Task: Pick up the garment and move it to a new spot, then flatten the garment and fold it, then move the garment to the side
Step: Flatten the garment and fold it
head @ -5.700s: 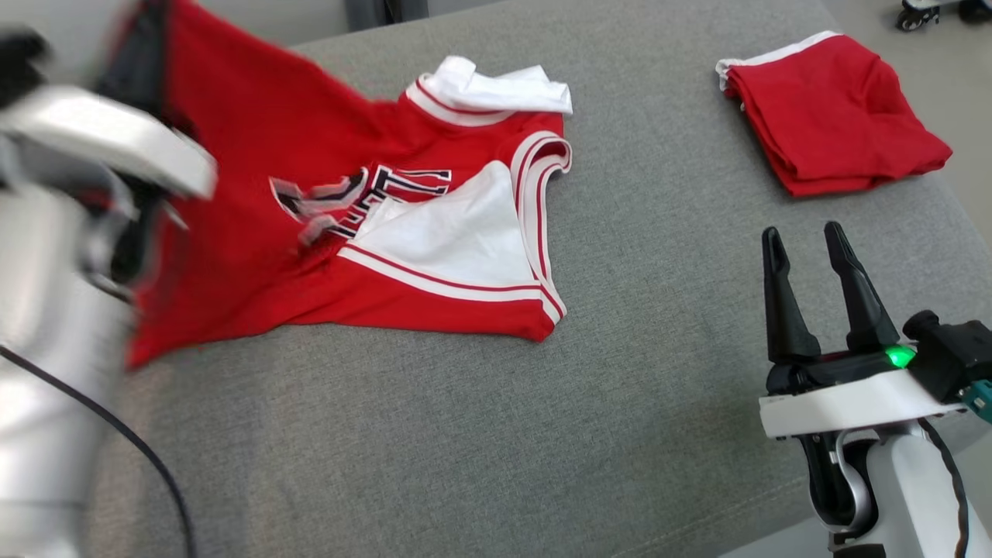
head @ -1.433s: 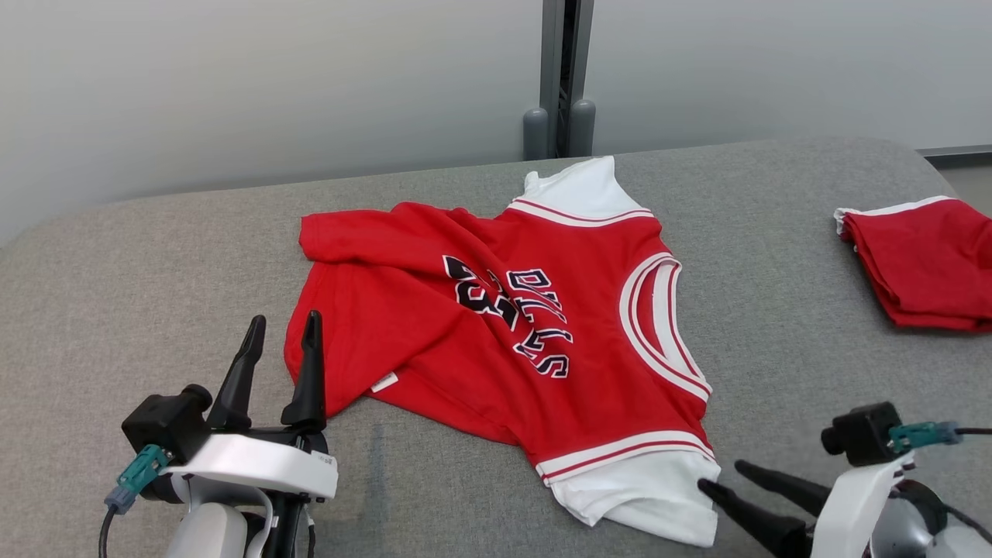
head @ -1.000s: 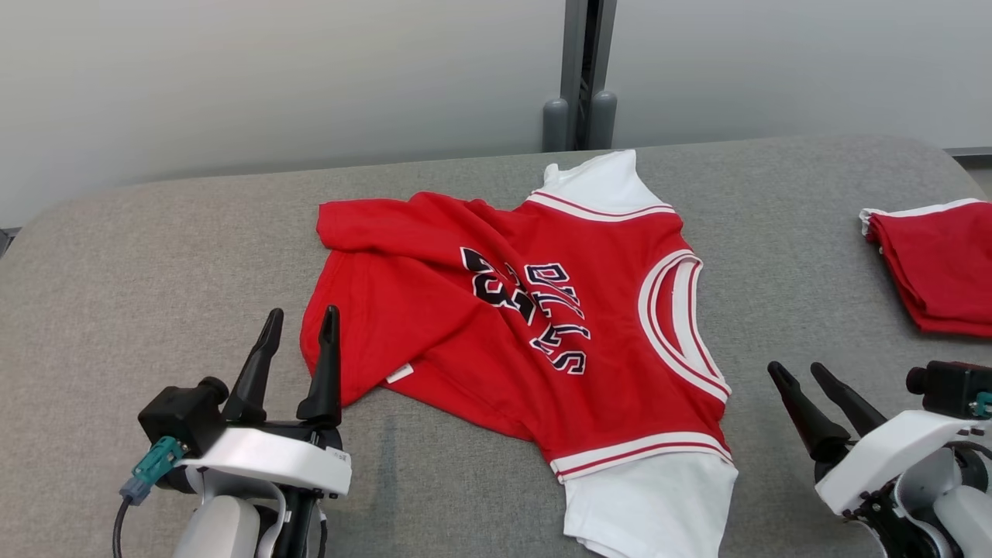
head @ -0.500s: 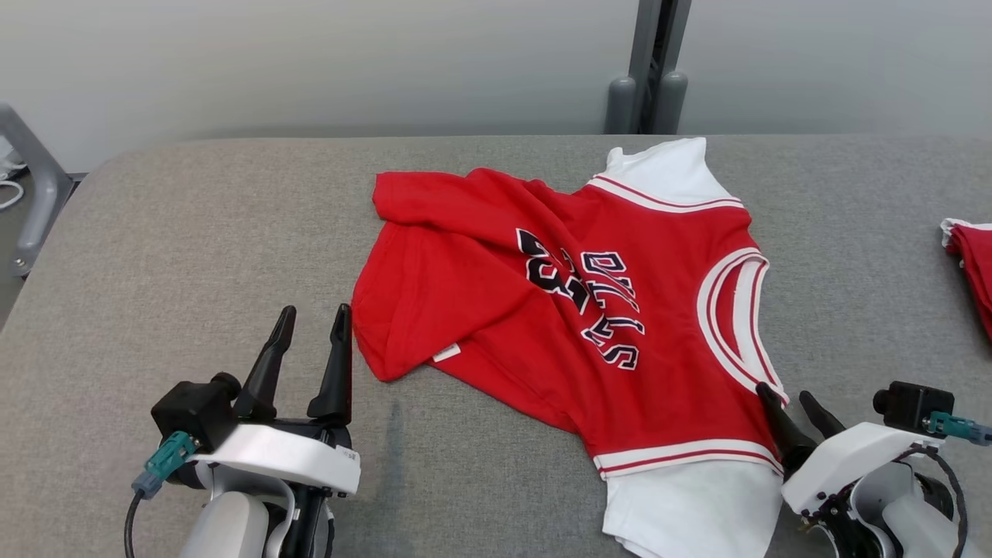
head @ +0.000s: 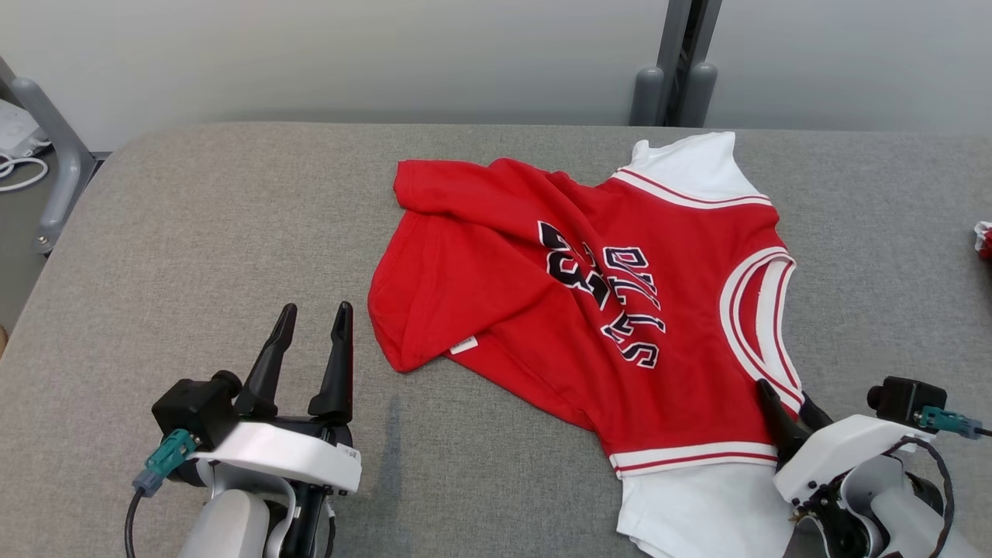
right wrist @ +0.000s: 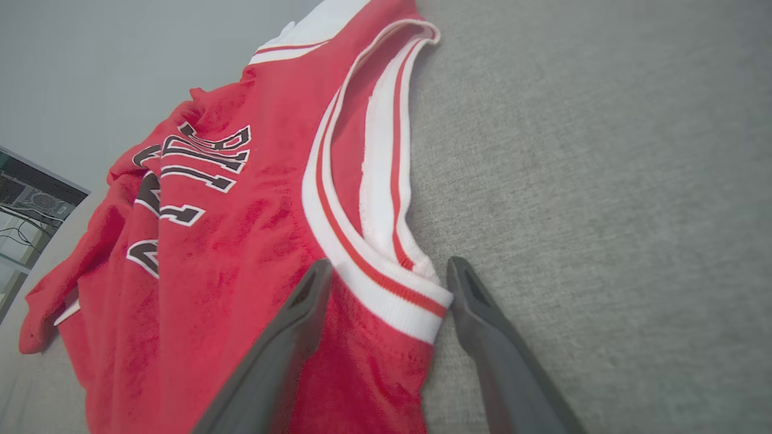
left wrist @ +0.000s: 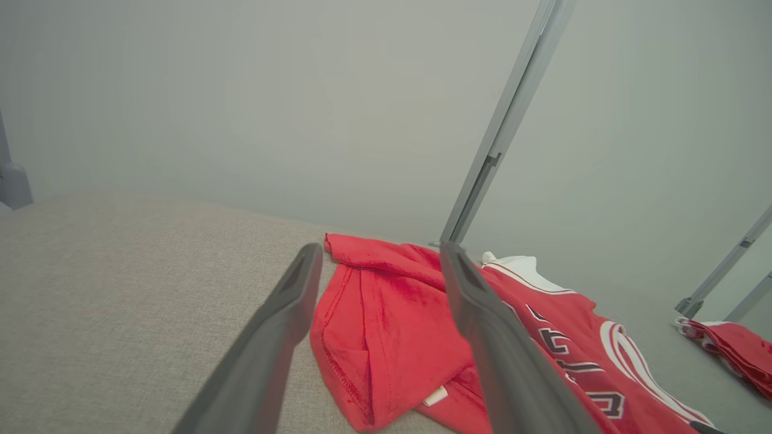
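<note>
Jaws, left: left gripper [head: 316, 307] stood spread wide and empty over the grey woven table top [head: 194, 232], just beside the garment's bunched hem.
Garment: a red knit jersey with white striped trim and dark lettering [head: 542, 310] lay mid-table, rumpled, with its left part doubled over.
Jaws, right: right gripper [head: 783, 390] was wide too, straddling the striped armhole corner, not clamped.
Far right: a folded red cloth [left wrist: 736, 352] lay well apart.
Progress: relocation looked done; flattening was barely begun; folding and setting aside remained.
</note>
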You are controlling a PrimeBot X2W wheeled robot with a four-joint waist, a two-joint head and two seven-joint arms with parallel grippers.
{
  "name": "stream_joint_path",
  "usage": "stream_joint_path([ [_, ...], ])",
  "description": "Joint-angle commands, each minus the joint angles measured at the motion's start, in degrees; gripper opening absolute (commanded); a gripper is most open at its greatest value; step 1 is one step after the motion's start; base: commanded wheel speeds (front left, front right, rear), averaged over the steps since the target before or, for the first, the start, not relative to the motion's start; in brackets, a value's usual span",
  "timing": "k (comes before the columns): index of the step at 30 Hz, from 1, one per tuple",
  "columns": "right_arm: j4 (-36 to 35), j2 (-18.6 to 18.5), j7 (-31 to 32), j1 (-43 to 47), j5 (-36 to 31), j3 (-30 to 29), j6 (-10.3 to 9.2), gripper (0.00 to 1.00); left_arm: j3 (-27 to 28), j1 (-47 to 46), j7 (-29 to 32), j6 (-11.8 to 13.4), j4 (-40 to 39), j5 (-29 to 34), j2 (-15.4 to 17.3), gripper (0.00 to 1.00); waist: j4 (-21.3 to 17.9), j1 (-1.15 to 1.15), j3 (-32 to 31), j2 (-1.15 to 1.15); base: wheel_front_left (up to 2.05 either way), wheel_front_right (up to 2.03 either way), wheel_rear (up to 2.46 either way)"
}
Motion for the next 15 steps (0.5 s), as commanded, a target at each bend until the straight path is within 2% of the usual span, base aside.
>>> stream_joint_path([
  [1, 0.52, 0.37, 0.67, 0.05, 0.46, 0.74, 0.0, 0.22, 0.03, -0.75, -0.21, -0.22, -0.1, -0.15, 0.24, 1.0, 0.11, 0.0, 0.11, 0.0, 0.0, 0.0, 0.0],
  [2, 0.33, 0.5, 0.84, -0.11, 0.52, 1.39, 0.0, 0.0, 0.04, -0.77, -0.21, -0.23, -0.07, -0.15, 0.23, 1.0, 0.16, 0.0, 0.16, 0.0, 0.0, 0.0, 0.0],
  [7, -0.21, -0.54, -0.7, -1.12, 1.0, 2.81, 0.0, 0.0, 0.22, -0.66, -0.21, -0.18, 0.03, -0.14, 0.2, 1.0, 0.09, 0.0, 0.22, 0.0, 0.0, 0.0, 0.0],
  [15, 1.81, -7.44, -1.27, -4.8, -0.6, 3.9, -0.01, 0.0, -0.09, -0.95, -0.21, -0.12, 0.25, -0.47, 0.23, 1.0, -0.74, 0.0, 0.28, 0.0, 0.0, 0.0, 0.0],
])
